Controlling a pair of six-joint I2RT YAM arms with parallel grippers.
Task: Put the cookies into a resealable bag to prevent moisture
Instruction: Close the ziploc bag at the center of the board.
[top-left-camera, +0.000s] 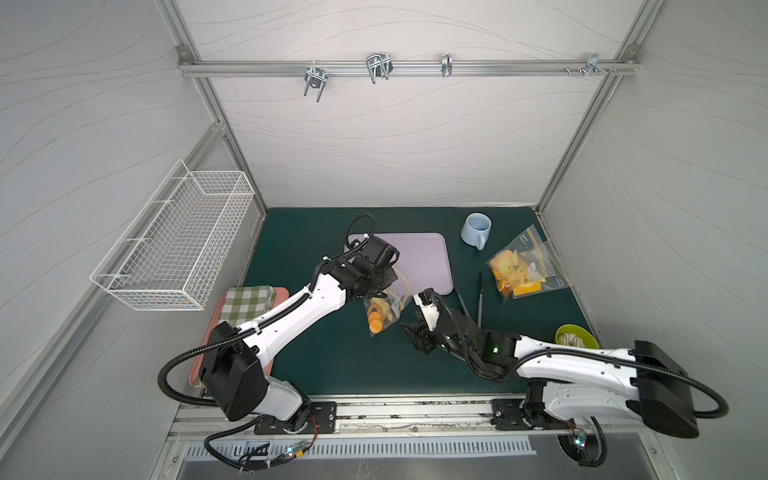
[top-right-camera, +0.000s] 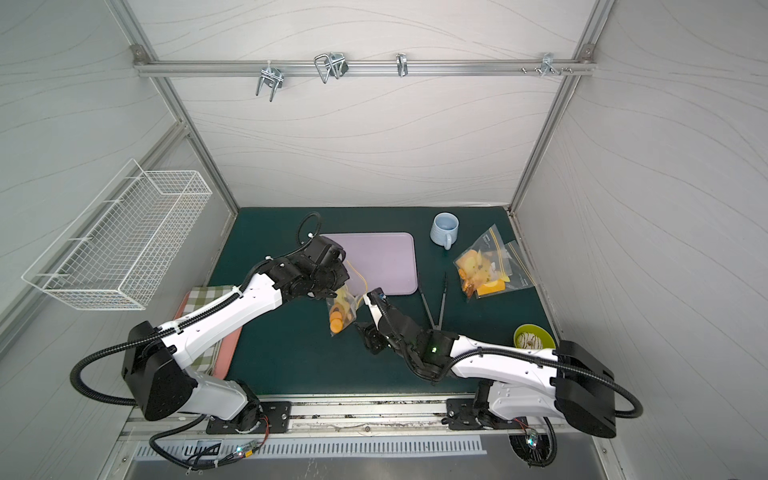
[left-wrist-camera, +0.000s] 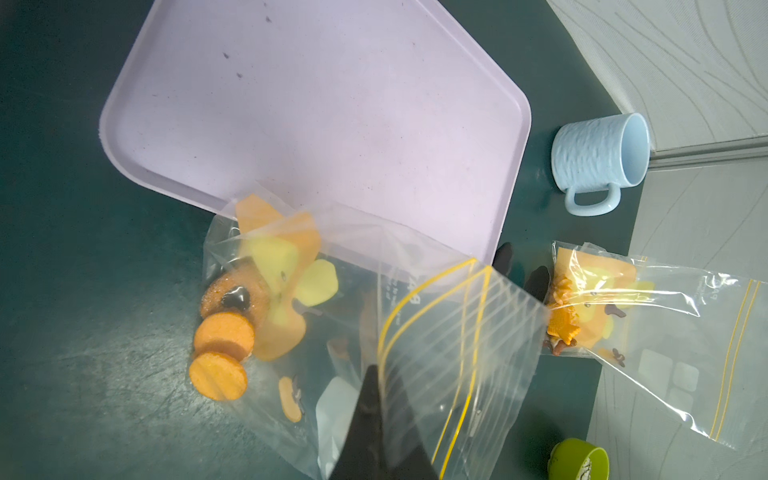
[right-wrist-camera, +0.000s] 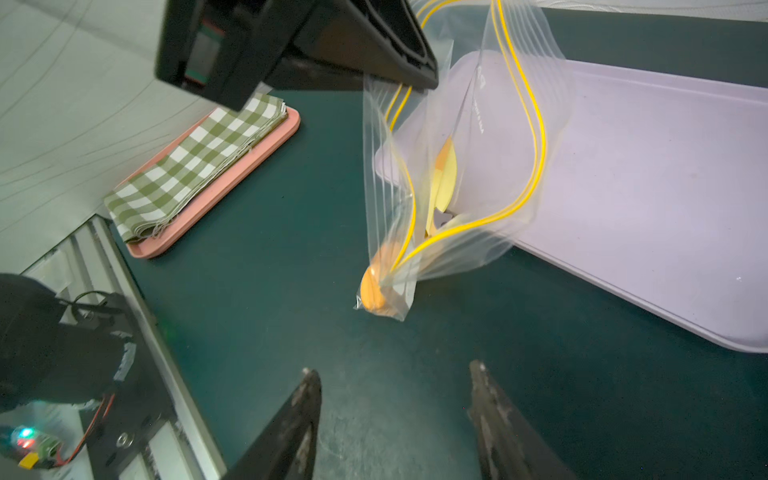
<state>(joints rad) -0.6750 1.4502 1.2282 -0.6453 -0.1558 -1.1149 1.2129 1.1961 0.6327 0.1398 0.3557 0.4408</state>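
Note:
A clear resealable bag with yellow zip lines hangs from my left gripper, which is shut on its rim. Its lower corner rests on the green mat. Orange round cookies and other cookies lie in the bag's bottom, seen in both top views. In the right wrist view the bag has its mouth gaping, and a cookie sits in its corner. My right gripper stands open just to the right of the bag, over bare mat, with nothing between its fingers.
A lilac tray lies behind the bag. A second bag with cookies, black tongs, a blue mug and a green bowl are on the right. A pink tray with checked cloth is on the left.

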